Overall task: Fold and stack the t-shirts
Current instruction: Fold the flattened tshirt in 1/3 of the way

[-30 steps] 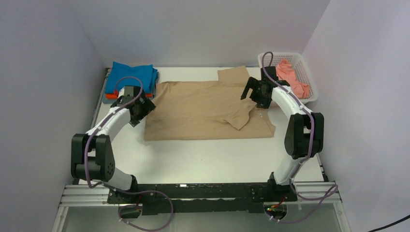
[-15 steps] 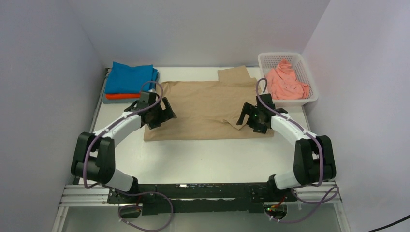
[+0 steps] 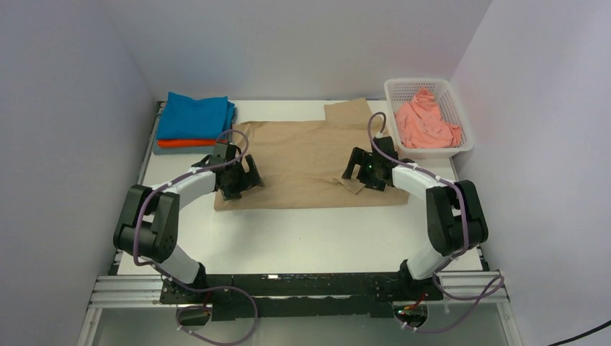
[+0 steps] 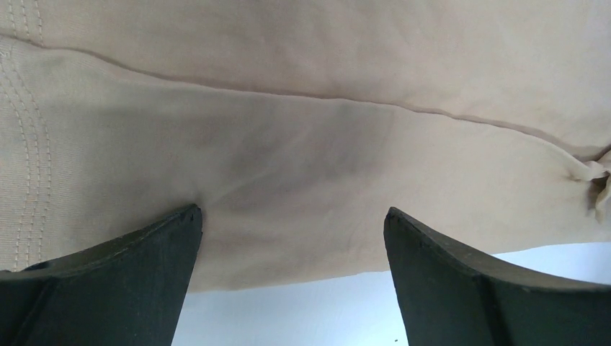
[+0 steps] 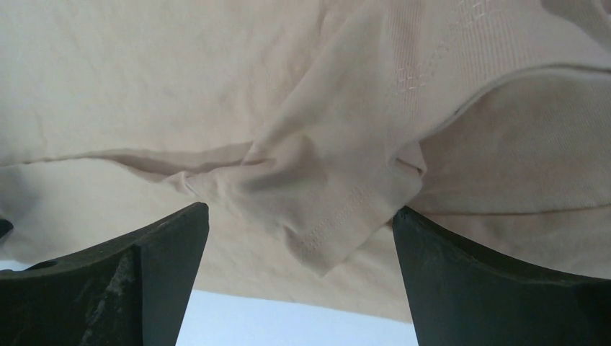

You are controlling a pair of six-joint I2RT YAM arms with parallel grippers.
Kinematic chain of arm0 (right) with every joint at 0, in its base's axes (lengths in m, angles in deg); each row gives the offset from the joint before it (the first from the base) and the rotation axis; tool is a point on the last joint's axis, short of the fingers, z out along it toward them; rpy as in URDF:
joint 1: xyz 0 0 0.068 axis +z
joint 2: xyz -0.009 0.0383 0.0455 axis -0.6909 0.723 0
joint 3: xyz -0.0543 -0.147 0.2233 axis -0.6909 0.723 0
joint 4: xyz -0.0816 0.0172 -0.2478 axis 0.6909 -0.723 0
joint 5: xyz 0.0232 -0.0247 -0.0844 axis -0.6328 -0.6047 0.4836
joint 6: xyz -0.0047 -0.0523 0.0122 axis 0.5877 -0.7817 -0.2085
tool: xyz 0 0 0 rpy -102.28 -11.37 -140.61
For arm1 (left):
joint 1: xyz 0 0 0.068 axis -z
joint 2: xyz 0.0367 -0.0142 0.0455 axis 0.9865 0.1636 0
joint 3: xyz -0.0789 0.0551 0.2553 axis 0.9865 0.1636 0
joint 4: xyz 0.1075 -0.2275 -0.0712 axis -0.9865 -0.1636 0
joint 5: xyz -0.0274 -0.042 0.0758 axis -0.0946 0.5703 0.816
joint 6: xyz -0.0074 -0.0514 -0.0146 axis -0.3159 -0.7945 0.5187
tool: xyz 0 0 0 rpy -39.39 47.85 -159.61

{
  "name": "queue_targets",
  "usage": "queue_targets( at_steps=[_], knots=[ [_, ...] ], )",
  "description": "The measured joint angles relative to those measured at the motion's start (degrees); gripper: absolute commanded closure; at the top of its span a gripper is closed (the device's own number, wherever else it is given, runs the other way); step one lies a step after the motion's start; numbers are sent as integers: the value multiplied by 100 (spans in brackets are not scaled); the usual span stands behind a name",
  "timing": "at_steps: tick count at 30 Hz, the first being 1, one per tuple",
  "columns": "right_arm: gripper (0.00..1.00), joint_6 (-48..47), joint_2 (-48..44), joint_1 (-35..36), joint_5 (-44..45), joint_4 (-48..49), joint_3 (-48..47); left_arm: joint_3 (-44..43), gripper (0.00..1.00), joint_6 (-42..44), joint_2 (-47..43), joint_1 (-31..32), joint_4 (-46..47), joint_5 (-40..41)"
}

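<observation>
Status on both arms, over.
Left gripper open, right gripper open, both low over tan t-shirt. Shirt spread flat, one sleeve folded in. Nothing held, nothing obstructing.

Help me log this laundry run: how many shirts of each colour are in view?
tan shirt: 1
pink shirt: 1
blue shirt: 1
orange-red shirt: 1
grey shirt: 1, only its edge shows
Total: 5

Spread shirt (image 3: 306, 155) lies under your left gripper (image 3: 245, 175) and right gripper (image 3: 360, 167). Folded stack (image 3: 193, 119) sits behind-left of the left one; basket (image 3: 439, 151) behind-right of the right one.
</observation>
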Motion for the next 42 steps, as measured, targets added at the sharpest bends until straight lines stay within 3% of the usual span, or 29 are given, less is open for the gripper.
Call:
queue_targets(
  at_steps=[9,14,22,26,30,36,42],
  knots=[
    [0,164,535,22,-262,520,-260,0,1,72,0,2,9,92],
    [0,610,911,76,-507,1290,-474,17,1,74,-7,2,26,127],
    [0,1178,2055,236,-575,2599,-1716,42,1,98,-81,2,-15,234],
    [0,1016,2312,232,-509,2524,-2350,76,1,149,-269,0,-181,376],
    [0,625,1974,234,-254,1971,-2365,74,1,184,-404,-2,-184,411],
    [0,136,835,328,227,1049,-1331,-125,1,197,-295,-2,-52,245],
    [0,-83,809,402,632,494,-726,-586,1,205,461,-4,313,225]
  ],
)
